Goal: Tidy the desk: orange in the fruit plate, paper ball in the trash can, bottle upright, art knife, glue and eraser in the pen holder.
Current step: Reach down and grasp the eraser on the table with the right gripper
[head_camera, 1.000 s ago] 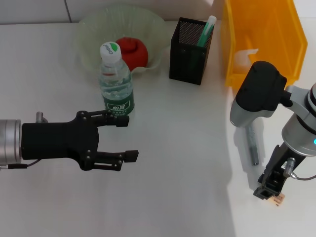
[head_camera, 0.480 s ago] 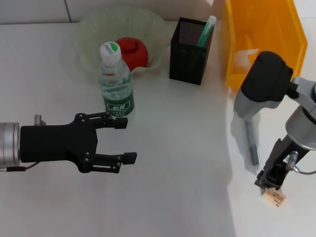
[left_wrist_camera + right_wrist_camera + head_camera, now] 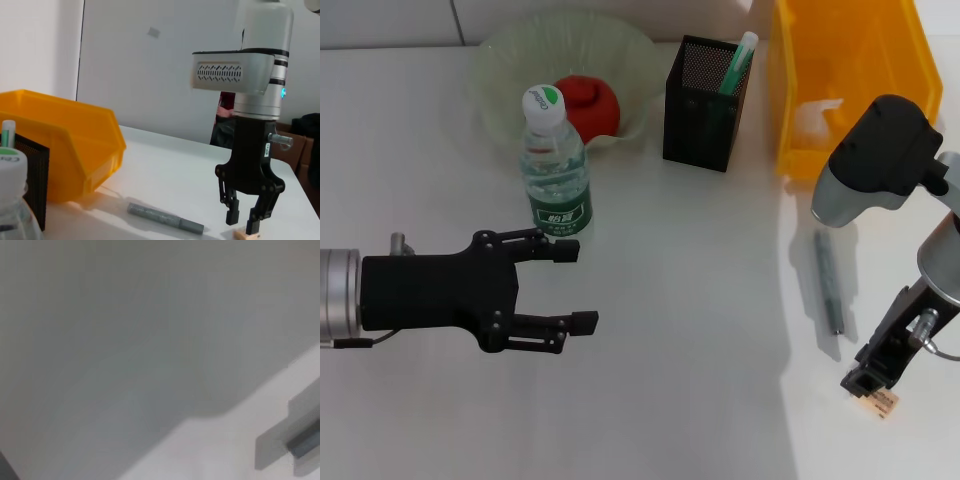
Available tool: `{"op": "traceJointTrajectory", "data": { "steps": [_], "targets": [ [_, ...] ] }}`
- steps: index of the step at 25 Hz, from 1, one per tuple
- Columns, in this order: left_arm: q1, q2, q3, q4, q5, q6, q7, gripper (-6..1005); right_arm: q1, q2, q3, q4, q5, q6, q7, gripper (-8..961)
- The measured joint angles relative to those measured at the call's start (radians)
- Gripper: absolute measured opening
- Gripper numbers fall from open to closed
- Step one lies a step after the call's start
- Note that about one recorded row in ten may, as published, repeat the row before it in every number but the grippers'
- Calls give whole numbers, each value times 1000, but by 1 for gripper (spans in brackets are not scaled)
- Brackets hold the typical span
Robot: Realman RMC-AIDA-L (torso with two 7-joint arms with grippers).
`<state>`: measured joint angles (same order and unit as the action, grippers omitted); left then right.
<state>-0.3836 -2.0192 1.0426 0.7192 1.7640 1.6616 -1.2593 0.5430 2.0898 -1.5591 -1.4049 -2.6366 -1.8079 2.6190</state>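
The eraser lies on the table at the near right. My right gripper hangs open just over it. In the left wrist view the right gripper points straight down, with one fingertip on or just above the eraser. The grey art knife lies beside it. The orange sits in the fruit plate. The bottle stands upright. A green-and-white stick stands in the pen holder. My left gripper is open and empty, near the bottle.
The trash can stands at the back right, and a white lump shows inside it. It also shows in the left wrist view, with the art knife in front of it.
My right arm's upper part has swung right while its gripper stayed over the eraser. My left gripper has stayed still near the bottle.
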Motion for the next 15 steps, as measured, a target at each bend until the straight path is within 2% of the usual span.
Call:
{"op": "traceJointTrajectory", "data": {
  "steps": [2, 15],
  "targets": [
    [-1, -1, 0, -1, 0, 0, 0, 859, -5, 0, 0, -1, -1, -4, 7, 333],
    [-11, -1, -1, 6, 0, -7, -1, 859, -37, 3, 3, -1, -55, -4, 21, 326]
  ]
}}
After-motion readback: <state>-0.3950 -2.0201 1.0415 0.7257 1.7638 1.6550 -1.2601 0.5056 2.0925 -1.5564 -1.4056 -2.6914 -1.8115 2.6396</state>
